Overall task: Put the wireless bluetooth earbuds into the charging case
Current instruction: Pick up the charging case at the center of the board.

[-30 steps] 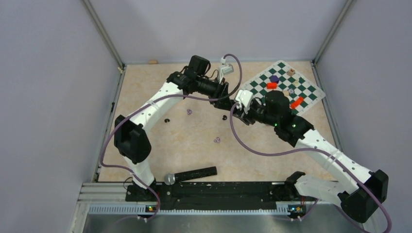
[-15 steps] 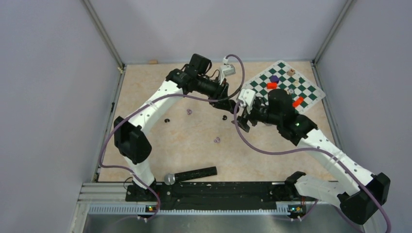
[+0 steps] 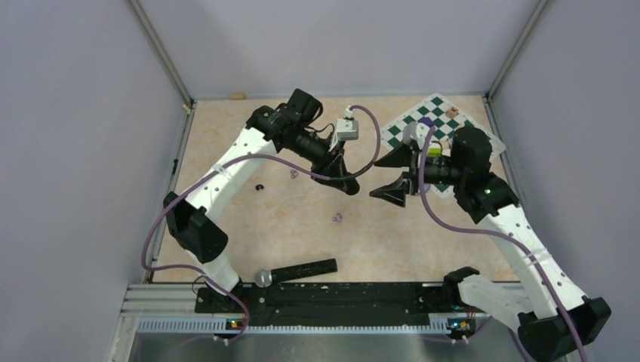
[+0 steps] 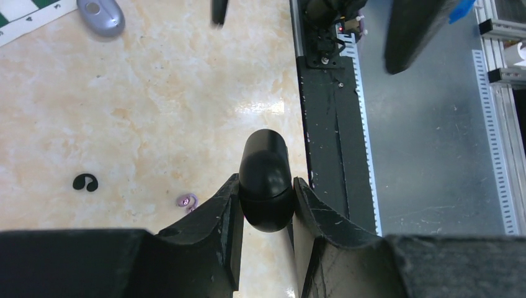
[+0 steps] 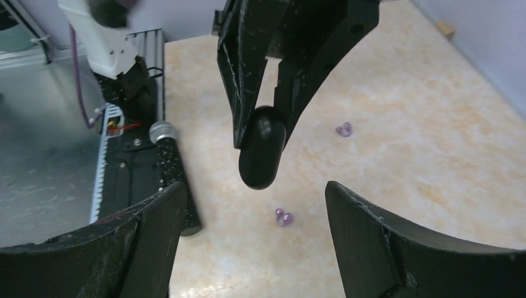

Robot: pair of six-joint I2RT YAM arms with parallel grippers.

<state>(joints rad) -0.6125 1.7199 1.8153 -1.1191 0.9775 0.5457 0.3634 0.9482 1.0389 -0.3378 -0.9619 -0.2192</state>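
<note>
My left gripper (image 4: 265,186) is shut on a glossy black oval charging case (image 4: 267,177) and holds it above the table. The case also shows in the right wrist view (image 5: 262,148). My right gripper (image 3: 392,175) is open wide and empty, facing the case from the right. A lilac earbud (image 5: 283,216) lies on the table below the case, and another (image 5: 343,129) lies farther off. In the top view the lilac buds (image 3: 337,218) (image 3: 293,174) and one black bud (image 3: 260,187) lie apart on the table. The left wrist view shows a black bud (image 4: 85,182). A lilac-grey oval case (image 4: 101,13) lies by the chessboard's edge.
A green-and-white chessboard (image 3: 469,140) with coloured blocks lies at the far right, partly under my right arm. A black rod with a silver head (image 3: 298,271) lies near the front rail (image 3: 340,296). Grey walls close in the table on three sides.
My right gripper has risen a little, still close to the left gripper, and its jaws now stand wide apart. My left gripper has shifted slightly left, still holding the black case.
</note>
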